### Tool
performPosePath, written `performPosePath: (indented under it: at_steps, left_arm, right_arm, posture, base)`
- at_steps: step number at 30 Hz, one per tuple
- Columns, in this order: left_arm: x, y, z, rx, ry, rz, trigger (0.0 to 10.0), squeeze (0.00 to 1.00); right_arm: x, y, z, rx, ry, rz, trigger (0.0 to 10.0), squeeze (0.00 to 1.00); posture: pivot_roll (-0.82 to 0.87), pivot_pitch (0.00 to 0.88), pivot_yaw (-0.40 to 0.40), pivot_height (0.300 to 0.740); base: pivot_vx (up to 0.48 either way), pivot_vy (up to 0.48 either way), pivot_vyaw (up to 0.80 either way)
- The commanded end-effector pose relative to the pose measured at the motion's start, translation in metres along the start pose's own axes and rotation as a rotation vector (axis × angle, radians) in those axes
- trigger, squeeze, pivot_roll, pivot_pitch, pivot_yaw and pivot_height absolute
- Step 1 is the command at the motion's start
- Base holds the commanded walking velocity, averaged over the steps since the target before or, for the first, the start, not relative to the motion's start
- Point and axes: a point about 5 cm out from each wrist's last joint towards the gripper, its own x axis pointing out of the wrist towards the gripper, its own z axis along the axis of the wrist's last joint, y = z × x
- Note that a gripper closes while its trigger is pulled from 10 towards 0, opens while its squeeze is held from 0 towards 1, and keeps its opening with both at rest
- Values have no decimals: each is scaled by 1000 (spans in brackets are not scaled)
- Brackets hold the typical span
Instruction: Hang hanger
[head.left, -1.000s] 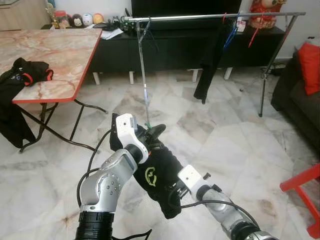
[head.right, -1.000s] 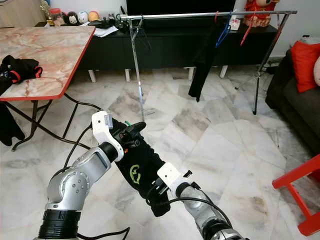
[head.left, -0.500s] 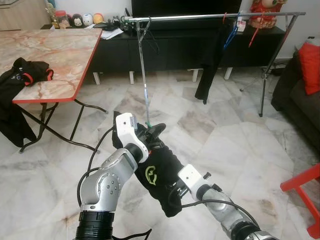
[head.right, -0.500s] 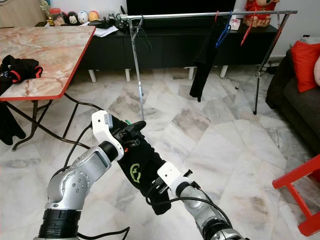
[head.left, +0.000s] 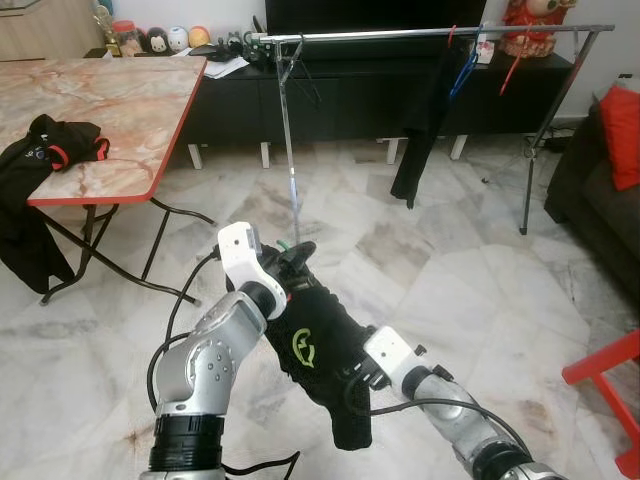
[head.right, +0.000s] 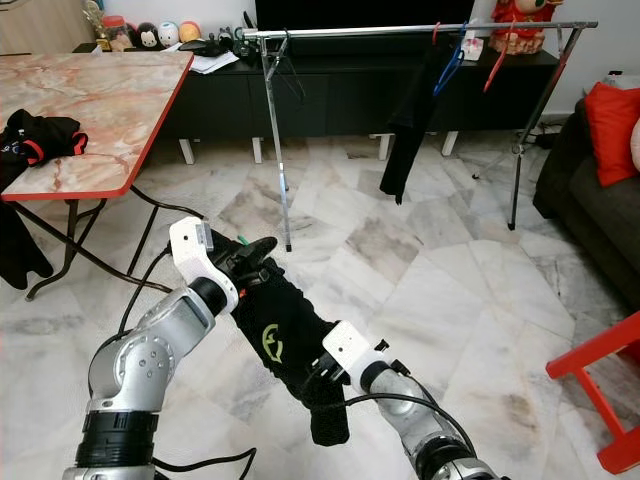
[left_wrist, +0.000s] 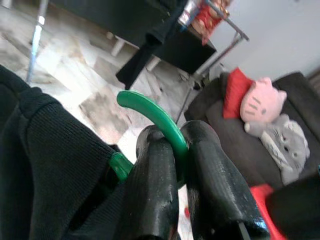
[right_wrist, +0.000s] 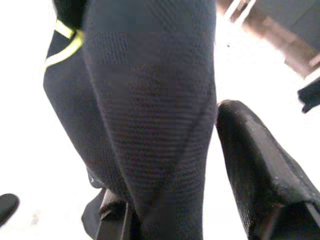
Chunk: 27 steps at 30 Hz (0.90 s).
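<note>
My left gripper (head.left: 290, 262) is shut on the green hook of a hanger (left_wrist: 150, 112). A black garment (head.left: 315, 345) with a yellow-green logo hangs on the hanger, low over the floor in front of me. My right gripper (head.left: 352, 378) is at the garment's lower part. Its fingers (right_wrist: 255, 175) are spread, with the cloth (right_wrist: 150, 100) running between them and a gap beside the one visible finger. The silver clothes rack rail (head.left: 400, 34) stands well ahead, across the room. It carries a black garment (head.left: 420, 120), a blue hanger (head.left: 462, 70) and a red hanger (head.left: 512, 62).
A marble-topped table with a red edge (head.left: 110, 110) stands to the left, with black clothing (head.left: 55, 140) draped on it. A dark sofa with a red cushion (head.left: 625, 120) is at the right, a red chair (head.left: 610, 360) nearer. A low black cabinet (head.left: 340, 95) runs behind the rack.
My left arm has drawn the hanger a little to the left. The garment now hangs stretched out longer over the right gripper. The view has shifted slightly.
</note>
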Motion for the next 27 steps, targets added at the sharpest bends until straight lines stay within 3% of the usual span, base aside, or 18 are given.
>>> performPosePath:
  at_steps: [1, 13, 20, 27]
  left_arm:
    - [2, 3, 10, 12, -51, 37, 10000, 0]
    - [5, 16, 38, 1, -205, 139, 10000, 0]
    - [9, 11, 43, -18, -251, 133, 10000, 0]
    - [10, 6, 40, -22, -234, 106, 10000, 0]
  right_arm:
    - [-3, -3, 1, -3, -30, -6, 10000, 1000]
    - [-20, 8, -14, -29, -3, 23, 10000, 1000]
    - [-26, 16, -37, -56, 166, 8, 10000, 1000]
    - [-23, 17, -30, -55, 138, -2, 10000, 1000]
  posture:
    - [21, 8, 1, 740]
    - [16, 15, 5, 740]
    - [21, 14, 4, 740]
    - [23, 12, 3, 740]
  base:
    - [0, 0, 0]
    - [0, 0, 0]
    - [0, 0, 0]
    - [0, 0, 0]
